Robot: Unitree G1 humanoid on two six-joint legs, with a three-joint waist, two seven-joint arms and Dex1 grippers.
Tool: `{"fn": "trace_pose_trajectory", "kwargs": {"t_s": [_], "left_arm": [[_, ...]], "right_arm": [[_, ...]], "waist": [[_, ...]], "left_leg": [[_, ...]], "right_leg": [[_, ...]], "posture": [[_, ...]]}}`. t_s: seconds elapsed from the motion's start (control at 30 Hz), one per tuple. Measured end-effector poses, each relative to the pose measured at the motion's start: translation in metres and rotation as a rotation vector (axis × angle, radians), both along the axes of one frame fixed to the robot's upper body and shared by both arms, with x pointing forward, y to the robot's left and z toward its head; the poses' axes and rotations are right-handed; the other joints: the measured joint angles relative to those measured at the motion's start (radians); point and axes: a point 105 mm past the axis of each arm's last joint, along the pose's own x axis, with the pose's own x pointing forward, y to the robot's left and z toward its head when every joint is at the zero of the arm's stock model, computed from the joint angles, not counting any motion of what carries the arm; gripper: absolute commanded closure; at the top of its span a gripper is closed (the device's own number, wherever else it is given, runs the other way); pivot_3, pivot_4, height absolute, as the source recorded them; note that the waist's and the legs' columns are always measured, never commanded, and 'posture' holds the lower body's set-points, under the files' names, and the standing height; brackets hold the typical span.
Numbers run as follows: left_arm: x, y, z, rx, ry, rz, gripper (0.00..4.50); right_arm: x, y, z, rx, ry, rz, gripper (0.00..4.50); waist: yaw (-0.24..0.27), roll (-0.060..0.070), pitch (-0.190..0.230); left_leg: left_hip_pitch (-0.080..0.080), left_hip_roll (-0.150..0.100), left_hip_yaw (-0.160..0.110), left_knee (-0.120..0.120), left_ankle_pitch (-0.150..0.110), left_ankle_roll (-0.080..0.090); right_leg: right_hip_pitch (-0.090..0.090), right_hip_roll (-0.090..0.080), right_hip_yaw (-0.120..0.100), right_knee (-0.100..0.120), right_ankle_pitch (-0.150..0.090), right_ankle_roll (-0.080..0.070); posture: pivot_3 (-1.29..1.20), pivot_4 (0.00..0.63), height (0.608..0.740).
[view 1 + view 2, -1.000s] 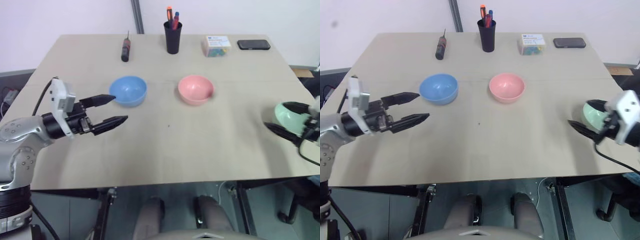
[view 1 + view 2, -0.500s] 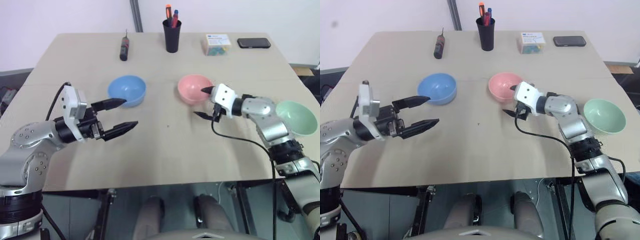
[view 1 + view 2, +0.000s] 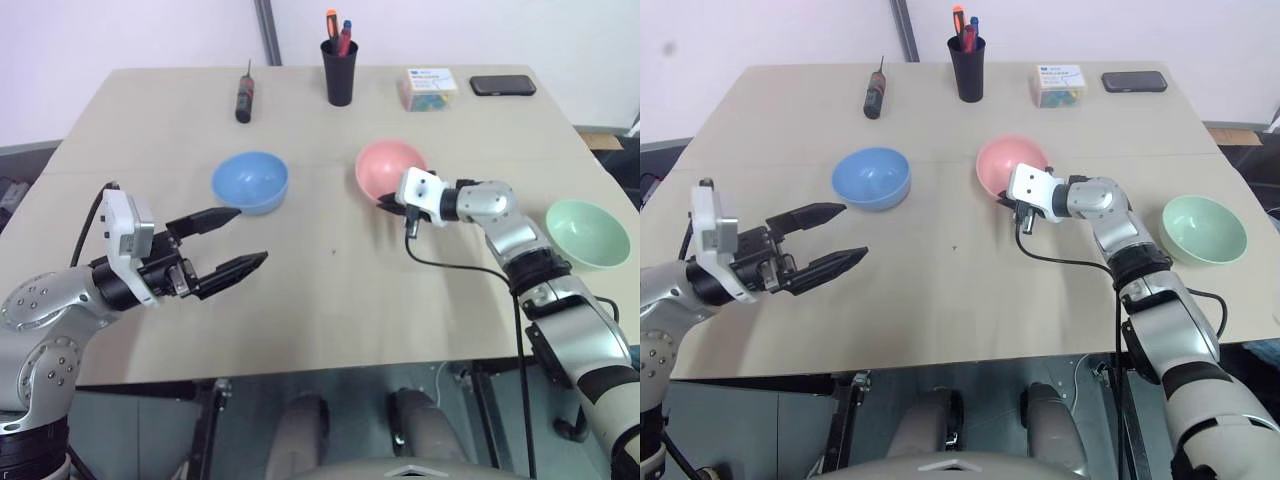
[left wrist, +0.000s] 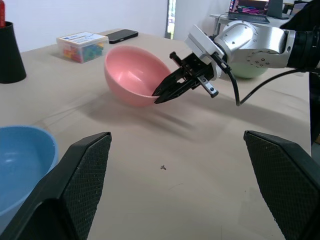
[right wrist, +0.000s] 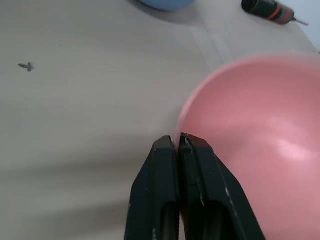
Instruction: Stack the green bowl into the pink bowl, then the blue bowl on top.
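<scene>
Right gripper point(image 3: 1018, 206) closed, fingertips pinched together on the near rim of the pink bowl point(image 3: 390, 167); pink bowl tilted, far edge raised, opening tipped toward the gripper, mid-table just right of centre; in the right wrist view both black fingers point(image 5: 165, 200) pressed tight against each other at the bowl's rim; from the left wrist view, same pinch seen side-on, bowl leaning with its far side raised.

Left gripper point(image 3: 235, 240) spread wide, nothing between the fingers; hovering above the table's left side, just in front of the blue bowl point(image 3: 250, 182), not touching it; pointing toward table centre.

Blue bowl upright on the table, left of the pink bowl, well apart from it; green bowl point(image 3: 587, 233) upright near the table's right edge, beside the right forearm, well apart from the other two; no bowl nested in another.

Along the far edge: screwdriver point(image 3: 243, 97), black pen cup point(image 3: 339, 70) with markers, small clear box point(image 3: 431, 88) with coloured bits, dark phone point(image 3: 503, 86).
</scene>
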Motion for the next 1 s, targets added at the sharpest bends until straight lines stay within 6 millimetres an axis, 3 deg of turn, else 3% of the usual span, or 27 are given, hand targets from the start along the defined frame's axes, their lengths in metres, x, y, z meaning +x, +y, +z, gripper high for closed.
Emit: {"fn": "trace_pose_trajectory", "kwargs": {"t_s": [0.1,0.2,0.4,0.5,0.6,0.67,0.77,0.87,0.9,1.0], "left_arm": [[0.000,0.000,0.000,-0.006,-0.004,0.007,0.00],[0.000,0.000,-0.001,-0.014,-0.002,0.014,0.00],[0.002,-0.001,0.000,-0.019,-0.014,0.013,0.00],[0.006,-0.003,0.003,-0.022,-0.031,0.004,0.00],[0.009,-0.005,0.000,-0.021,-0.022,-0.009,0.00],[0.013,-0.006,0.002,-0.026,-0.026,-0.017,0.00],[0.015,-0.008,0.001,-0.027,-0.023,-0.035,0.00],[0.016,-0.012,0.003,-0.026,-0.031,-0.062,0.00],[0.016,-0.013,0.003,-0.025,-0.030,-0.068,0.00],[0.019,-0.019,0.004,-0.024,-0.029,-0.112,0.00]], "right_arm": [[-0.007,-0.001,0.005,-0.036,-0.006,0.047,4.42],[-0.027,-0.013,0.015,-0.076,0.007,0.100,4.42],[-0.080,-0.035,-0.003,-0.112,0.215,0.100,4.42],[-0.091,-0.036,-0.002,-0.101,0.260,0.079,4.42],[-0.096,-0.034,-0.005,-0.081,0.294,0.058,3.53],[-0.095,-0.036,-0.010,-0.063,0.338,0.008,2.56],[-0.093,-0.036,-0.012,-0.044,0.364,-0.024,1.66],[-0.090,-0.040,-0.012,-0.010,0.352,-0.075,0.37],[-0.088,-0.042,-0.011,0.002,0.341,-0.096,0.09],[-0.093,-0.063,0.006,0.053,0.301,-0.173,0.09]], "waist": [[0.002,0.001,0.001],[0.010,0.001,0.001],[0.008,0.002,0.001],[0.002,0.002,0.001],[0.003,0.001,0.001],[0.005,0.001,0.001],[0.005,0.001,0.001],[0.006,0.001,0.001],[0.007,0.001,0.001],[0.018,0.001,0.001]], "left_leg": [[0.000,0.000,-0.001,0.000,0.000,0.000],[-0.001,0.000,-0.004,0.000,0.000,0.000],[0.000,0.000,-0.003,0.000,0.000,0.000],[0.001,0.000,-0.003,0.000,0.000,0.000],[0.001,0.000,-0.001,0.000,0.000,0.000],[0.000,0.000,0.000,0.000,0.000,0.000],[0.000,-0.001,0.000,0.000,0.000,0.000],[0.000,-0.001,0.000,0.000,0.000,0.000],[-0.001,-0.001,0.000,0.000,0.000,0.000],[-0.001,-0.001,0.000,0.000,0.000,0.000]], "right_leg": [[0.000,0.000,0.000,0.000,0.000,0.000],[0.000,-0.001,-0.001,-0.001,0.000,0.000],[0.000,-0.001,-0.001,0.000,0.000,0.000],[0.001,0.000,-0.001,0.001,0.000,0.000],[0.001,0.001,-0.001,0.000,0.000,0.000],[0.001,0.000,-0.001,0.000,0.000,0.000],[0.001,0.000,-0.001,-0.001,0.000,0.000],[0.001,0.000,-0.001,-0.001,0.000,0.000],[0.001,0.000,-0.001,-0.001,0.000,0.000],[0.001,0.000,-0.002,-0.001,0.000,0.000]], "posture": [[0.00,0.150,0.740],[0.00,0.150,0.740],[0.00,0.150,0.740],[0.00,0.150,0.740],[0.00,0.150,0.740],[0.00,0.150,0.740],[0.00,0.150,0.740],[0.00,0.150,0.740],[0.00,0.150,0.740],[0.00,0.150,0.740]]}}
